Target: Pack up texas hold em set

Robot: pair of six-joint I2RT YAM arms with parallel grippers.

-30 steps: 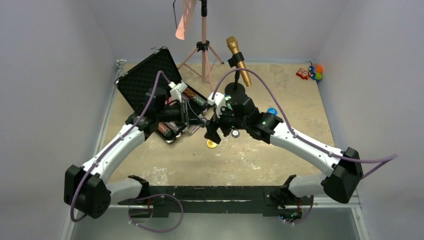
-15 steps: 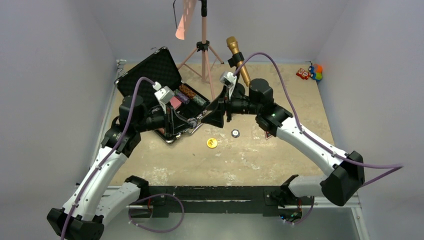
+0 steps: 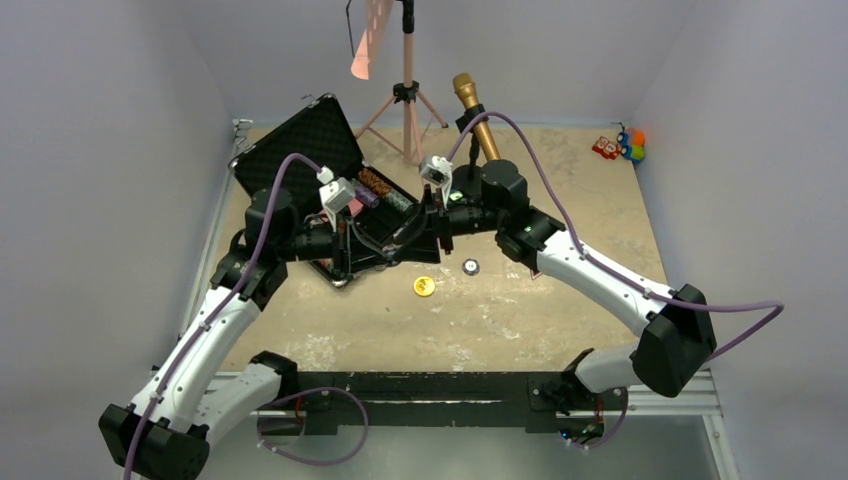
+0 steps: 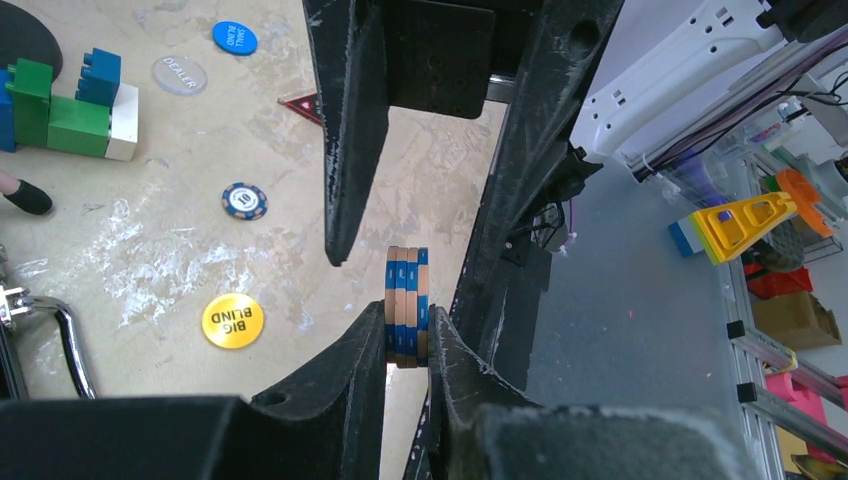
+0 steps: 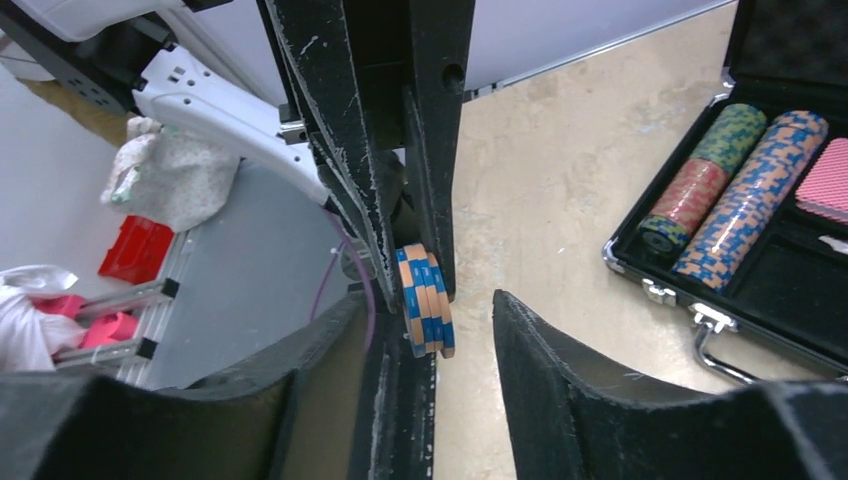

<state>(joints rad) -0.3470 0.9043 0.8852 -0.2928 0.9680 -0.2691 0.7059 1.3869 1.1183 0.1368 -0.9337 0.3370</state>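
Observation:
My left gripper (image 4: 405, 318) is shut on a small stack of blue-and-tan chips (image 4: 407, 290), held edge-up above the table. My right gripper (image 5: 430, 300) is open, facing it, its fingers (image 4: 345, 150) on either side of the same chips (image 5: 426, 305) without closing on them. In the top view both grippers meet just in front of the open black briefcase (image 3: 300, 160). The case holds chip stacks (image 5: 745, 195) and the pink deck (image 5: 825, 180). On the table lie the yellow button (image 4: 232, 320), one loose chip (image 4: 244, 200), the blue button (image 4: 234, 38), a clear dealer button (image 4: 180, 74) and the red triangle (image 4: 305, 103).
Green and blue toy blocks (image 4: 60, 110) stand near the buttons. The gold microphone (image 3: 477, 120) on its stand and a tripod (image 3: 407, 95) are behind the grippers. Small toys (image 3: 620, 145) sit in the far right corner. The case's handle (image 4: 70, 340) juts toward the front.
The left arm has risen with the chips. The right gripper rose from the table, turned to face left and closed in around the chips.

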